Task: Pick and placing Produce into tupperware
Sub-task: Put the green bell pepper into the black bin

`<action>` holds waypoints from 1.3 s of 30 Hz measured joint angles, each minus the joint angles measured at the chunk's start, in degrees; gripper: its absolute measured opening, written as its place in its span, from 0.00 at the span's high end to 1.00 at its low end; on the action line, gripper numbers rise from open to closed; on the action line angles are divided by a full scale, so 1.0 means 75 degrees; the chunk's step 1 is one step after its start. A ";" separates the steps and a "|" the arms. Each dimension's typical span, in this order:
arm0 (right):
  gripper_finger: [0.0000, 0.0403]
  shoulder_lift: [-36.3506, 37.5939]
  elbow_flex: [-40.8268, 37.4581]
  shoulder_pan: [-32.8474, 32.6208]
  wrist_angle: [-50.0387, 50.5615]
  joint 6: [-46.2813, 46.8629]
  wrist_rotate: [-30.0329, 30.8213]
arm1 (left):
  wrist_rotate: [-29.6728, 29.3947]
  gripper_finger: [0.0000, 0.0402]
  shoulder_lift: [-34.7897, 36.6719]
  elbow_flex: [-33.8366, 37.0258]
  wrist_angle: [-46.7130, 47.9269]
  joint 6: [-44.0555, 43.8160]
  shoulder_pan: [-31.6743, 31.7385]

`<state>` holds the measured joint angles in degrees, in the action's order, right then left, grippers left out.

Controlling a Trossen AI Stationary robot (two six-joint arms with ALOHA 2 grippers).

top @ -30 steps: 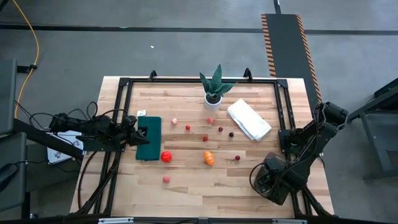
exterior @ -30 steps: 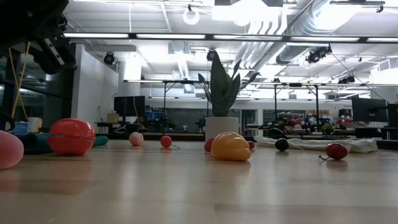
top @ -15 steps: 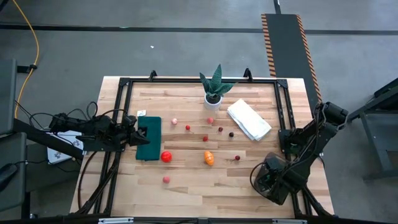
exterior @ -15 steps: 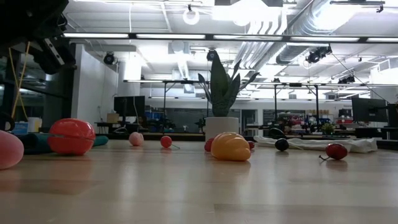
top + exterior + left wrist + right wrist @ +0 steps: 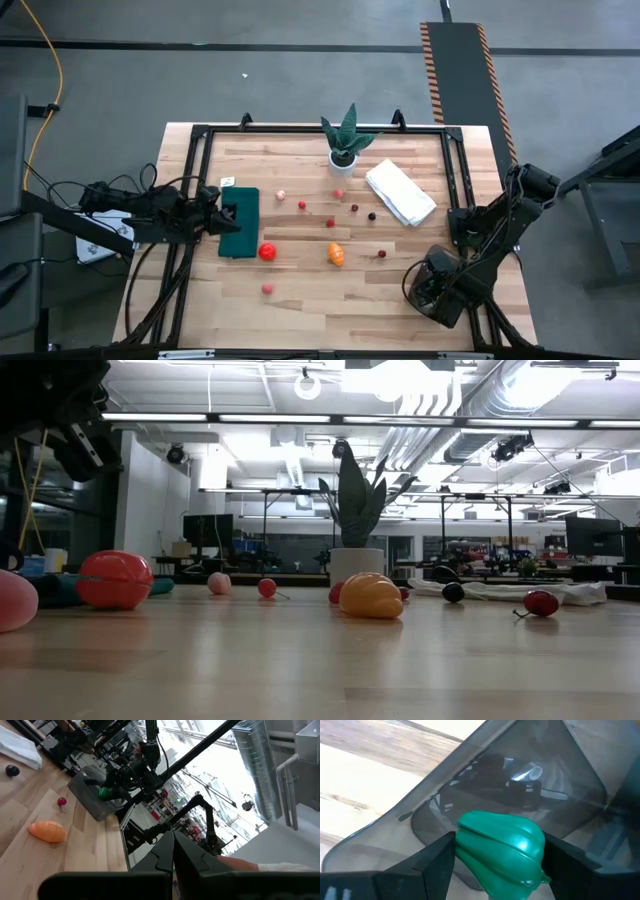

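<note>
Left tool (image 5: 222, 216), fingers pressed together and holding nothing, hangs at nine o'clock of the counter (image 5: 300, 310), over the edge of the dark green mat (image 5: 240, 222). Loose produce lies mid-counter: a red tomato (image 5: 267, 252), a pink ball (image 5: 268, 288) toward seven o'clock, an orange piece (image 5: 336, 254), and small berries too tiny to identify. At five o'clock the right tool (image 5: 497, 856) is clamped on a green piece (image 5: 500, 847) just above the tupperware (image 5: 560, 780). From overhead the arm hides part of the container and the grip.
</note>
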<state>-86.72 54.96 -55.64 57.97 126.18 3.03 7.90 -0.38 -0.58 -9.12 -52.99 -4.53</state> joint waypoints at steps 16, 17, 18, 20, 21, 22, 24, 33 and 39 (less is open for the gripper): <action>0.37 -0.0003 -0.0671 0.0012 -0.1003 0.0186 -0.0009 | 0.0003 1.00 -0.0002 0.0000 0.0044 -0.0003 0.0003; 0.37 -0.0003 -0.0690 0.0012 -0.1014 0.0199 -0.0012 | 0.0003 1.00 0.0000 0.0000 0.0044 -0.0003 0.0003; 0.37 -0.0003 -0.0697 0.0012 -0.1015 0.0200 -0.0012 | 0.0003 1.00 -0.0003 0.0000 0.0043 -0.0003 0.0000; 0.37 -0.0003 -0.0697 0.0012 -0.1008 0.0193 -0.0013 | 0.0004 1.00 0.0000 0.0000 0.0044 -0.0003 0.0003; 0.37 -0.0003 -0.0697 0.0012 -0.0996 0.0188 -0.0016 | 0.0003 1.00 0.0000 0.0000 0.0044 -0.0003 0.0003; 0.37 -0.0003 -0.0697 0.0012 -0.0981 0.0188 -0.0020 | 0.0003 1.00 -0.0001 0.0000 0.0044 -0.0003 0.0003; 0.37 -0.0003 -0.0697 0.0012 -0.0970 0.0185 -0.0022 | 0.0003 1.00 -0.0002 0.0000 0.0044 -0.0003 0.0003; 0.37 -0.0003 -0.0697 0.0012 -0.0996 0.0182 -0.0032 | 0.0003 1.00 -0.0001 0.0000 0.0043 -0.0003 0.0003; 0.31 -0.0003 -0.0697 0.0012 -0.1011 0.0182 -0.0039 | 0.0003 1.00 0.0000 0.0000 0.0041 -0.0006 0.0003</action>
<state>-86.74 49.74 -55.55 50.39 127.55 2.73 7.92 -0.38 -0.58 -8.82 -53.04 -4.51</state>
